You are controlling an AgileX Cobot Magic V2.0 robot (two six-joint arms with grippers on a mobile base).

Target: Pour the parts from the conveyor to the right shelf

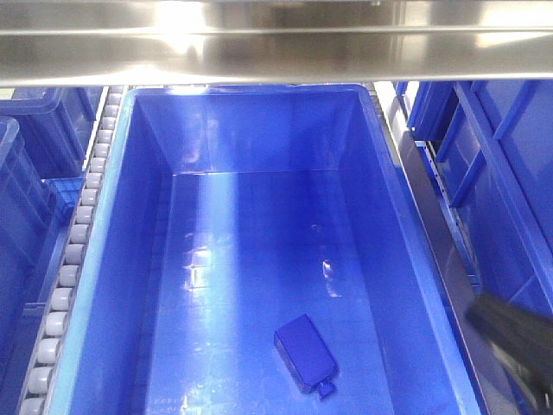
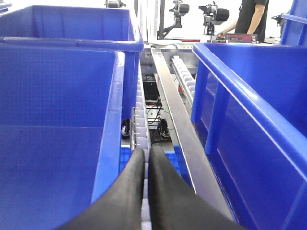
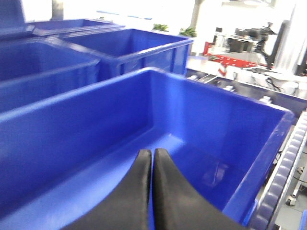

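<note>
— Where's the little blue block [image 1: 304, 352] got to?

— It's lying on the floor of the big blue bin [image 1: 406, 216], down at the near end, a bit right of the middle. It's flat on its side and skewed, with its short round knob pointing to the near right corner. Nothing is touching it.

— And the bin is on the rack?

— Yes, it sits in the steel-framed shelf [image 1: 276, 39], under a shiny steel crossbar. A row of small grey rollers [image 1: 73, 251] runs along its left side, and other blue bins stand on both sides of it.

— What are the hands doing?

— The left hand [image 2: 146, 158] has its two black fingers pressed together with nothing between them. It hangs over the gap between two bins, above a roller track and a steel rail [image 2: 177, 120]. The right hand [image 3: 152, 160] is the same, fingers together and empty, hanging over an open blue bin [image 3: 96, 103]. From the front view I only see a dark blurred piece of an arm [image 1: 514, 333] at the lower right.

— Anyone else about?

— A person in black [image 2: 252, 19] stands far back.
</note>
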